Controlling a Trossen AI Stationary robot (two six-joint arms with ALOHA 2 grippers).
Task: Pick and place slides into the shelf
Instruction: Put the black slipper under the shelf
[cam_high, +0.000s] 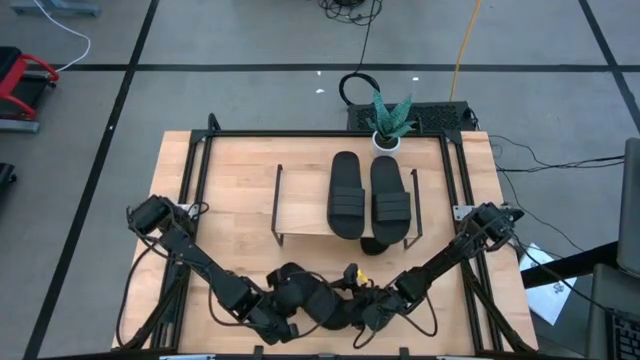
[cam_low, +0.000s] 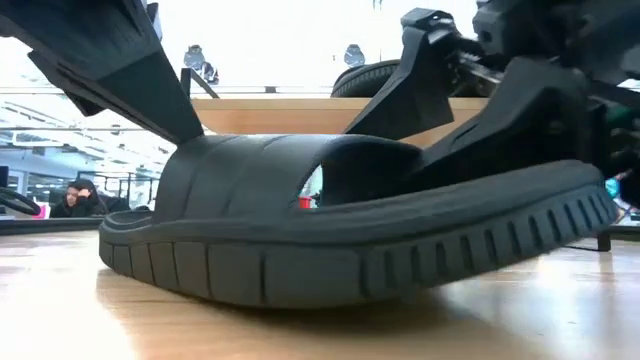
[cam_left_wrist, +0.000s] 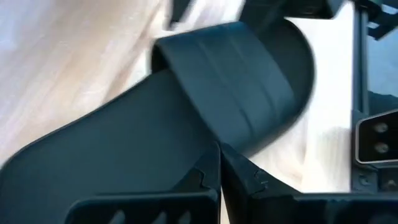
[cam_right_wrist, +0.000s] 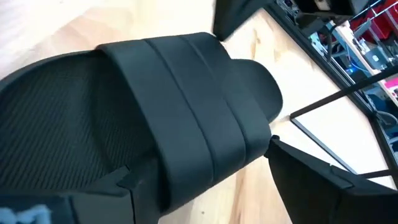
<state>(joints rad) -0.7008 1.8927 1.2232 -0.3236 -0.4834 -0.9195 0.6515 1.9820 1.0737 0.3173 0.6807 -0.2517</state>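
Both arms are matte black, built of slim jointed links trailing loose black cables. Near the table's (cam_high: 230, 190) front edge a yellow patch (cam_high: 352, 270) shows among the wrist housings. The left gripper's (cam_left_wrist: 221, 177) fingers (cam_left_wrist: 199, 180) carry toothed inner edges (moulded plastic, apparently).

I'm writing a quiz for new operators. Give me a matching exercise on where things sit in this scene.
Things:
1. slide pair
2. potted plant
3. lone slide

Places:
A. near the table's front edge
B. on the shelf's top board
C. at the table's far edge, behind the shelf

Pairs: 1-B, 2-C, 3-A
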